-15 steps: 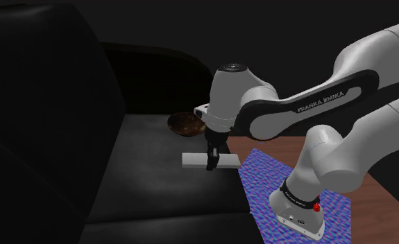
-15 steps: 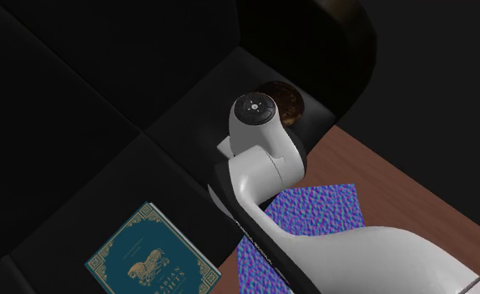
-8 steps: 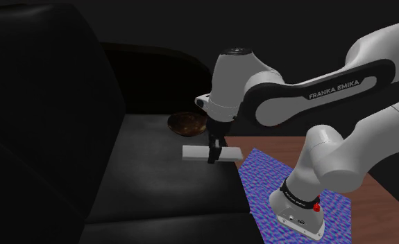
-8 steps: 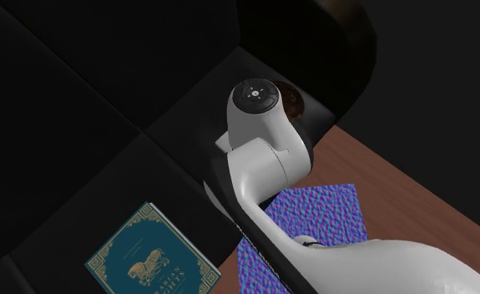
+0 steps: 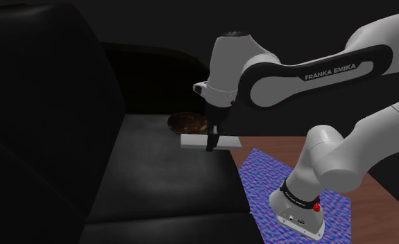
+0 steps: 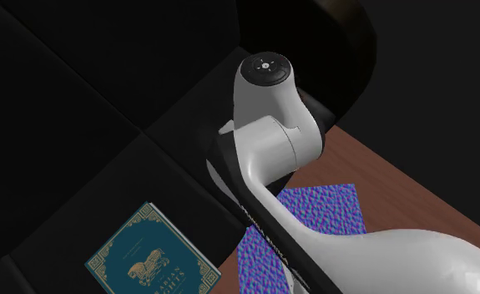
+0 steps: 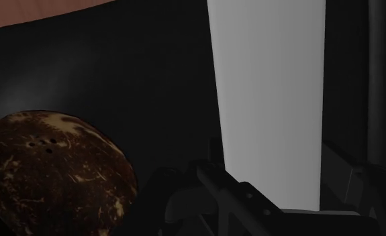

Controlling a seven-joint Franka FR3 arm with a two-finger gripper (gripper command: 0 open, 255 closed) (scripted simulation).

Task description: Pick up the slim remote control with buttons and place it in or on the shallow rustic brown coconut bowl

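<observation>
Item count, qty per type:
- white remote (image 5: 191,141): 1 ea.
- brown bowl (image 5: 188,123): 1 ea.
- teal book (image 6: 153,255): 1 ea.
- blue-purple patterned mat (image 5: 267,173): 1 ea.
- dark sofa (image 5: 156,187): 1 ea.
- robot arm (image 5: 316,69): 1 ea., w/ 1 gripper (image 5: 211,146).

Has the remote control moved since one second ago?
Yes. In the shoulder view the remote control, held in the gripper, has risen from the dark seat, nearer the brown bowl.

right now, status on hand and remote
Hand shut on white remote. Brown bowl close by on dark seat. Nothing between them.
</observation>
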